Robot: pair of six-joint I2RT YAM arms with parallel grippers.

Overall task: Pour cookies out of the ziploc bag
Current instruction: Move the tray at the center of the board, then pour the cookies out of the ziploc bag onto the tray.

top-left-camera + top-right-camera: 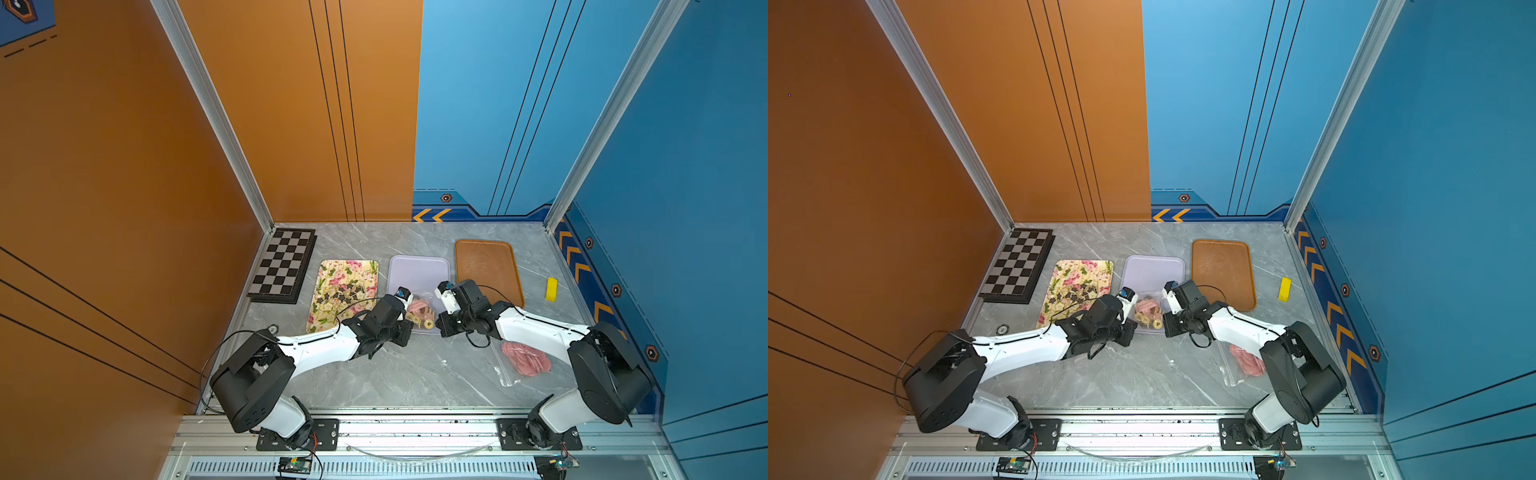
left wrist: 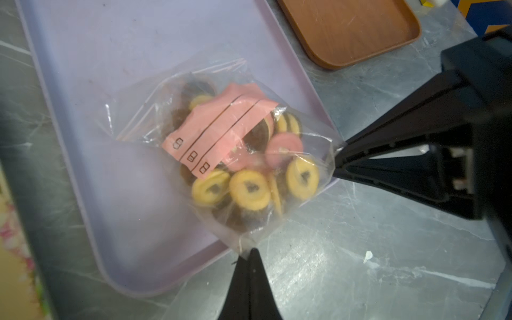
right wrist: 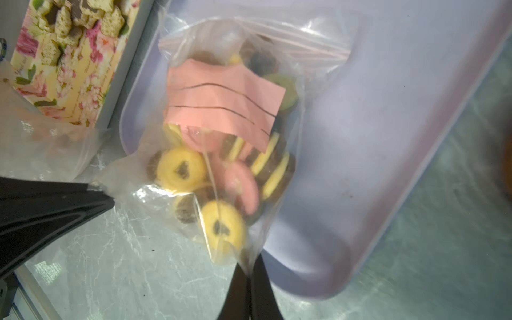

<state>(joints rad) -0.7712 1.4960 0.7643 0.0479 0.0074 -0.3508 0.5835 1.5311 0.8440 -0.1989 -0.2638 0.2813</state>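
**Both hands pinched on the cookie bag at the lilac tray**

The left hand (image 2: 250, 252) is closed tight on one bottom corner of the ziploc bag (image 2: 163, 124). The right hand (image 3: 250, 259) is clamped on the other bottom corner. The cookies (image 2: 249, 189), yellow-ringed, pink and brown rounds, are all inside the bag, bunched toward the held end. The bag lies across the near edge of the lilac tray (image 2: 83, 83) on the bench (image 2: 360, 249), zip end toward the tray's middle. I cannot tell whether the zip is open.
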